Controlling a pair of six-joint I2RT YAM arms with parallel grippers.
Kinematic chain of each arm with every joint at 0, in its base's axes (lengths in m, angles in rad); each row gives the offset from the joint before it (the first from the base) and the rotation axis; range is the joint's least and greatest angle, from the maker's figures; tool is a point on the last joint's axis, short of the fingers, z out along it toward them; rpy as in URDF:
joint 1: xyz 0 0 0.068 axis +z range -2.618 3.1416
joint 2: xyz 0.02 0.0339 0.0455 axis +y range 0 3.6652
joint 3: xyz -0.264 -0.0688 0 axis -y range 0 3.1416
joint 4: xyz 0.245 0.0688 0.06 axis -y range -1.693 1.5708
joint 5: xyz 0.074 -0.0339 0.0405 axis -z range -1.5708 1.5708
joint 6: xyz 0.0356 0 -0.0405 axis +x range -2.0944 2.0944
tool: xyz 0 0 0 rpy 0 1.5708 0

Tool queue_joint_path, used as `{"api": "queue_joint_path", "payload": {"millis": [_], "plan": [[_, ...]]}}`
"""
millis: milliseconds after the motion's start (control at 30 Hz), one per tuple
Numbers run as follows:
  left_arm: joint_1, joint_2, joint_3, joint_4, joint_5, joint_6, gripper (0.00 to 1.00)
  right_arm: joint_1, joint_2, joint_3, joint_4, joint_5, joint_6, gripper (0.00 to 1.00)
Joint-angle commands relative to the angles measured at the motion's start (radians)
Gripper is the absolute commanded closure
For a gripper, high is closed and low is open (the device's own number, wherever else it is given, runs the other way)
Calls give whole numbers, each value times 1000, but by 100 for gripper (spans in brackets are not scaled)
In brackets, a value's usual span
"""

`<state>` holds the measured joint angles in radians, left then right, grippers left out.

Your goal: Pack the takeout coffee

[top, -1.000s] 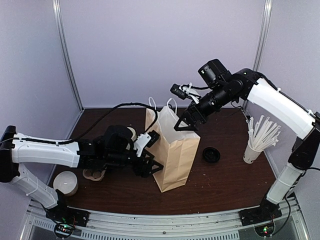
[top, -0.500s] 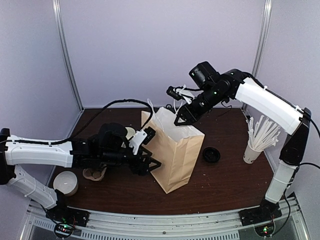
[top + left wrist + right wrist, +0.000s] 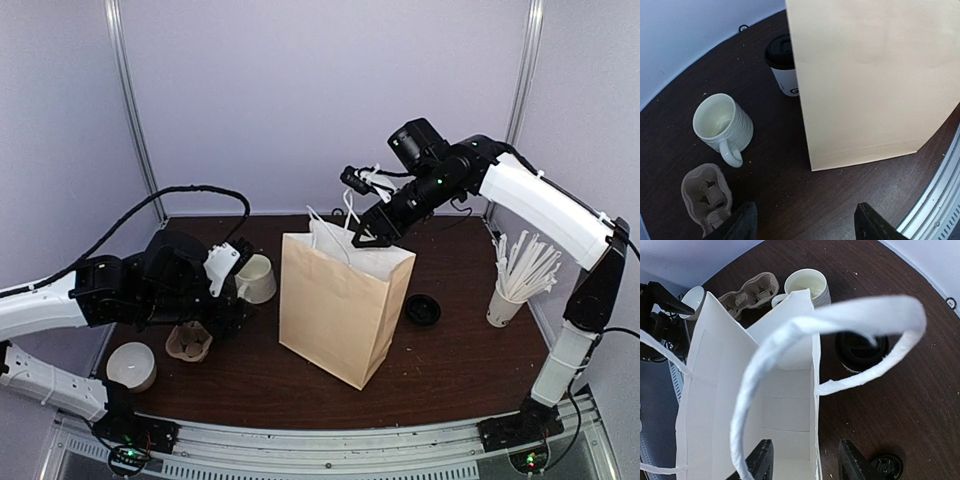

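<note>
- Your left gripper (image 3: 807, 227) is hanging spread, pinching nothing, near the mug (image 3: 722, 125).
- Your right gripper (image 3: 805, 455) is hovering spread over the open paper bag (image 3: 345, 300).
- The coffee cup (image 3: 782, 65) is standing lidded on the desk (image 3: 770, 185), just behind the bag, outside it.

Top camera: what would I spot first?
A tall tan paper bag with white handles stands open mid-table, the right gripper at its top rim. Left of it sits a cream ribbed ceramic mug; the white paper coffee cup with its black lid hides behind the bag.
</note>
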<state>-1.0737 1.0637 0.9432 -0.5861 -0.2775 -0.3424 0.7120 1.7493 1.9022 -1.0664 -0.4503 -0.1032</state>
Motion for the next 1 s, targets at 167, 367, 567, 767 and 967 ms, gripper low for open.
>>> {"api": "queue_joint_path", "payload": {"millis": [167, 367, 567, 767, 967], "plan": [[-1, 31, 28, -43, -87, 39, 29, -5, -92, -45, 6, 118, -38, 67], [-1, 51, 51, -60, -79, 49, 29, -6, -86, -56, 8, 94, -27, 67], [-1, 39, 49, -70, -95, 56, 29, -16, -45, -49, 1, 57, -11, 66], [-2, 35, 41, -72, -96, 51, 29, -29, -19, -18, -9, 41, -1, 69], [-2, 32, 37, -82, -111, 54, 29, -33, -16, -24, -4, 21, -2, 81]]}}
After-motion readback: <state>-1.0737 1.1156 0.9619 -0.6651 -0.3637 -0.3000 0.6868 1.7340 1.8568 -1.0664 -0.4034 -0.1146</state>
